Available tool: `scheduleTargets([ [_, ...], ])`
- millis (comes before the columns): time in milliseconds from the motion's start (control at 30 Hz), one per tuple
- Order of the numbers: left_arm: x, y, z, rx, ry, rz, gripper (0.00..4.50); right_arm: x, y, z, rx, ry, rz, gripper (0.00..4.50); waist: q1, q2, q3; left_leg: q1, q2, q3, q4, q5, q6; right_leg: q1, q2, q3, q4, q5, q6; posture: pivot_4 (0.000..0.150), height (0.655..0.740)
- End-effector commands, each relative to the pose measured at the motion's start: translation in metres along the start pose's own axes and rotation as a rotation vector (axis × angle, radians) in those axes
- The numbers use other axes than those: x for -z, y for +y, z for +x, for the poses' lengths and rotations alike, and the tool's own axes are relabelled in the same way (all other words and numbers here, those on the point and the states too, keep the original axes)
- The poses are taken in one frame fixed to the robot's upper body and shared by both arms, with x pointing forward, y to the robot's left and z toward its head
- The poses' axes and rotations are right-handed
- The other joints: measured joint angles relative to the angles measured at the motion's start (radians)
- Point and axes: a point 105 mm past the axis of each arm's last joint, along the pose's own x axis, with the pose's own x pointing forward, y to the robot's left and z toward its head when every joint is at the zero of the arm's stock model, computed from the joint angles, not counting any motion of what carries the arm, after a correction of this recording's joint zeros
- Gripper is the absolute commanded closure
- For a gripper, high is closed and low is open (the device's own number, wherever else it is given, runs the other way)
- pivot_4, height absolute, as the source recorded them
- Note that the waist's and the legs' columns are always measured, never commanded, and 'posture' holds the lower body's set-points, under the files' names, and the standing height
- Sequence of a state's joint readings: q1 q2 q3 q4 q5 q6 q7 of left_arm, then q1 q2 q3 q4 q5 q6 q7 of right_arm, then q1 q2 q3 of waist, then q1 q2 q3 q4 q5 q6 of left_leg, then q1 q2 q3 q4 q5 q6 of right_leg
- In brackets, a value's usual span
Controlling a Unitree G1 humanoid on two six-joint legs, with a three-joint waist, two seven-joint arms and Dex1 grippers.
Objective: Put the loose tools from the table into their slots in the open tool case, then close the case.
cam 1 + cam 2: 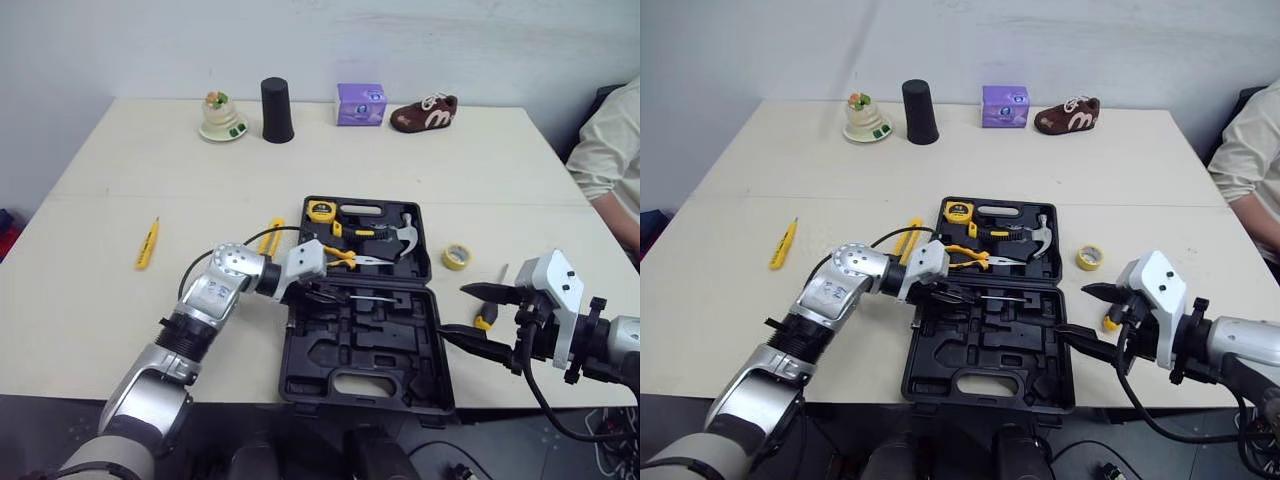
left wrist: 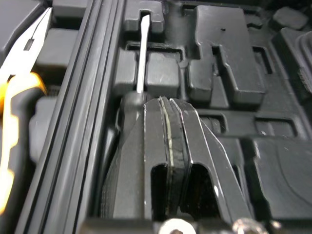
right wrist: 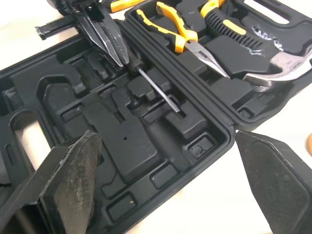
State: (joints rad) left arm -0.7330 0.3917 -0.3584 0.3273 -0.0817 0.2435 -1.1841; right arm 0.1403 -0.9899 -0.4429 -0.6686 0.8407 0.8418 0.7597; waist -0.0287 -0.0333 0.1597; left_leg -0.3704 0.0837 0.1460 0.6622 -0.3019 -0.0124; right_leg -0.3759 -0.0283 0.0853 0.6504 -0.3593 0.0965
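The black tool case [image 1: 330, 385] lies open in the middle of the table. Its far half holds a yellow tape measure [image 1: 321, 211], yellow-handled pliers [image 1: 345, 258] and a hammer [image 1: 400, 237]. A thin screwdriver [image 3: 156, 87] lies in a slot of the near half. My left gripper [image 1: 330, 296] is shut, its tips against the screwdriver's black handle with nothing between the fingers [image 2: 168, 141]. My right gripper [image 1: 455, 310] stands open off the case's right edge. A small yellow-and-black tool [image 1: 485, 318] lies on the table just beyond it.
A yellow tape roll [image 1: 457, 256] lies right of the case, a yellow tool [image 1: 271, 236] at its left edge, a yellow utility knife [image 1: 147, 242] farther left. At the back stand a dish [image 1: 222, 117], black cup [image 1: 277, 110], purple box [image 1: 361, 104] and brown shoe [image 1: 424, 113]. A person's sleeve [image 1: 610, 150] is at right.
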Motion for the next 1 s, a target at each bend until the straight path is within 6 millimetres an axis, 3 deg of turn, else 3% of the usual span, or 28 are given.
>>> scheduleTargets([
  [33,0.01,0.008,-0.003,-0.055,0.043,-0.018,4.44,-0.008,0.002,-0.005,0.02,-0.015,-0.043,0.0,0.0,0.0,0.0,0.0,0.0,0.0,0.0,0.0,0.0,0.0,-0.001,0.0,0.0,0.0,0.0,0.15,0.7304],
  [133,0.005,0.01,-0.004,-0.06,0.019,-0.011,4.44,-0.007,0.004,-0.006,0.022,-0.014,-0.041,0.0,0.0,0.0,0.0,0.0,0.0,0.0,0.0,0.0,0.0,0.0,-0.001,0.0,0.0,0.0,0.0,0.15,0.7304],
  [267,-0.022,0.006,-0.009,-0.016,-0.114,-0.007,4.44,-0.005,0.005,-0.007,0.025,-0.013,-0.04,0.0,0.0,0.0,0.001,-0.001,0.0,0.0,0.0,0.0,0.0,-0.001,-0.001,0.0,0.0,0.0,0.0,0.15,0.7304],
  [467,-0.028,0.011,-0.013,-0.04,-0.137,-0.02,4.44,-0.004,0.006,-0.008,0.026,-0.011,-0.039,0.0,0.0,0.0,0.002,-0.002,0.001,0.0,-0.001,-0.001,-0.001,-0.001,-0.001,0.0,-0.003,0.0,0.0,0.15,0.7304],
  [633,-0.01,0.022,-0.008,-0.101,-0.048,-0.034,4.44,-0.003,0.007,-0.006,0.023,-0.01,-0.036,0.0,0.0,0.0,0.003,-0.003,0.001,0.0,-0.001,-0.001,-0.003,-0.001,0.0,0.0,-0.006,0.0,0.0,0.15,0.7304],
  [833,0.019,0.01,0.001,-0.048,0.092,-0.035,4.44,-0.003,0.005,-0.005,0.023,-0.008,-0.035,0.0,0.0,0.0,0.003,-0.003,0.001,0.001,-0.001,-0.002,-0.004,-0.001,-0.001,0.0,-0.008,0.0,0.001,0.15,0.7304],
  [1000,0.018,0.007,0.008,-0.051,0.076,-0.023,4.44,0.002,0.001,-0.005,0.045,0.018,-0.021,0.0,0.0,0.0,0.003,-0.002,0.001,0.001,-0.001,-0.002,-0.003,0.0,-0.001,0.0,-0.008,0.0,0.001,0.15,0.7304],
])
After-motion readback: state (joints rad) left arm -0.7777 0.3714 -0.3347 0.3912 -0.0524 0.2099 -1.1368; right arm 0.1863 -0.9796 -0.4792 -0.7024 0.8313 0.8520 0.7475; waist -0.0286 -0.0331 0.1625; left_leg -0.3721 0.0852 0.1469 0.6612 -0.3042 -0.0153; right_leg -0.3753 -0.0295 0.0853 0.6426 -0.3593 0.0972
